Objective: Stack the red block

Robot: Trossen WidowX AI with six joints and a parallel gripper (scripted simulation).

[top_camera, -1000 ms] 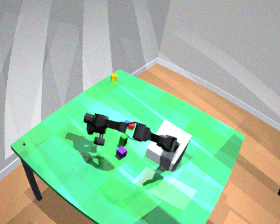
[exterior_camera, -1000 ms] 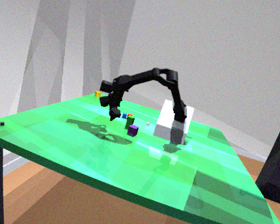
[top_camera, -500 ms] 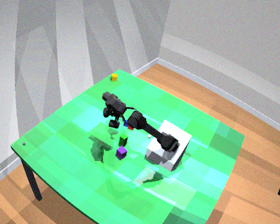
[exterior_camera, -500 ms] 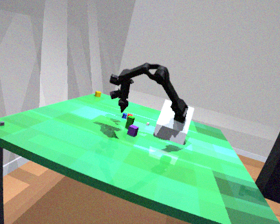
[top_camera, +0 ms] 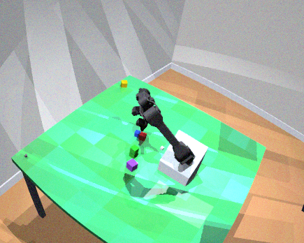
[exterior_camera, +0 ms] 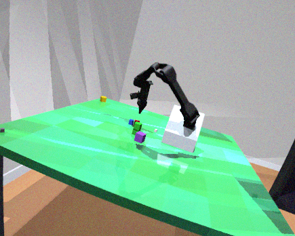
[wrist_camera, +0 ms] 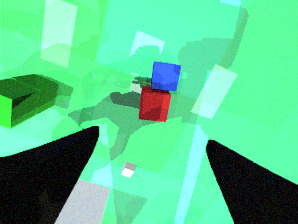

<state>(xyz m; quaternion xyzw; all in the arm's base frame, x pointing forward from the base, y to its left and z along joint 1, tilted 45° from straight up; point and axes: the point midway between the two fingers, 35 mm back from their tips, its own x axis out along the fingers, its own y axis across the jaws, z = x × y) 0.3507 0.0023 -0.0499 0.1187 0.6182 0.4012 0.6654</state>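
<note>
The red block sits on the table against the blue block. In the exterior view it is partly hidden behind the green tower. The green tower stands upright, two blocks high, nearer the front than the red block. My gripper is open and empty, pointing down above the table near the red block. In the wrist view the red block shows beyond the gap between the fingertips, and the tower is off to the left.
The blue block touches the red one. A purple block is close to the tower. A tiny white cube lies near the white base box. A yellow block is at the far corner.
</note>
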